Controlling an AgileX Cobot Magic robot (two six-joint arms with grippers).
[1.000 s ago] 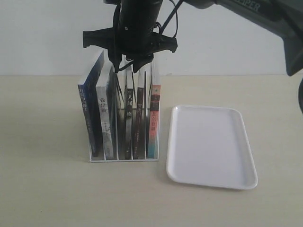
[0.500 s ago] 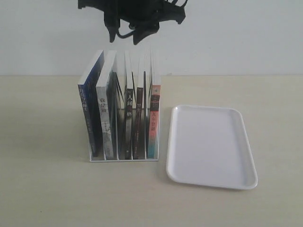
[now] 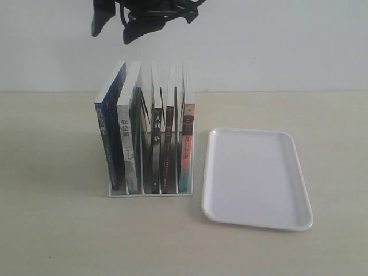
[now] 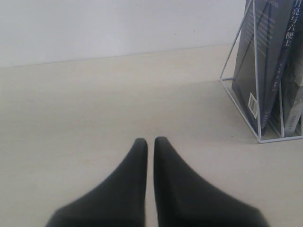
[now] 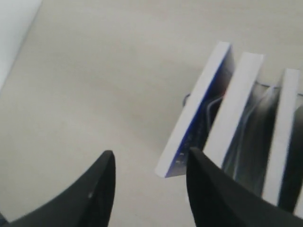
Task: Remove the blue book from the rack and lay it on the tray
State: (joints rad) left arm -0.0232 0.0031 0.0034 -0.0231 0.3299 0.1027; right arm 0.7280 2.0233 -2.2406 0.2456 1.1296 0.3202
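The blue book [image 3: 108, 141] stands in the leftmost slot of the wire rack [image 3: 150, 194], leaning left, its dark spine toward the camera. From above, its white page edge and blue cover [image 5: 195, 111] lie just past my open right gripper [image 5: 150, 158]. That right gripper [image 3: 114, 26] hangs high above the rack's left end, holding nothing. My left gripper [image 4: 150, 141] is shut and empty, low over the table, with the rack [image 4: 240, 97] and blue book [image 4: 265, 66] off to one side. The white tray [image 3: 256, 178] lies empty to the right of the rack.
Several other books fill the rack: a white-spined one [image 3: 127, 149] next to the blue book, dark-spined ones [image 3: 156, 146], and a pink-and-teal one [image 3: 186, 146] at the right end. A pale wall rises behind the beige table.
My right gripper has risen from among the book tops in the middle of the rack and shifted left, above the blue book's end. Books and tray have not moved.
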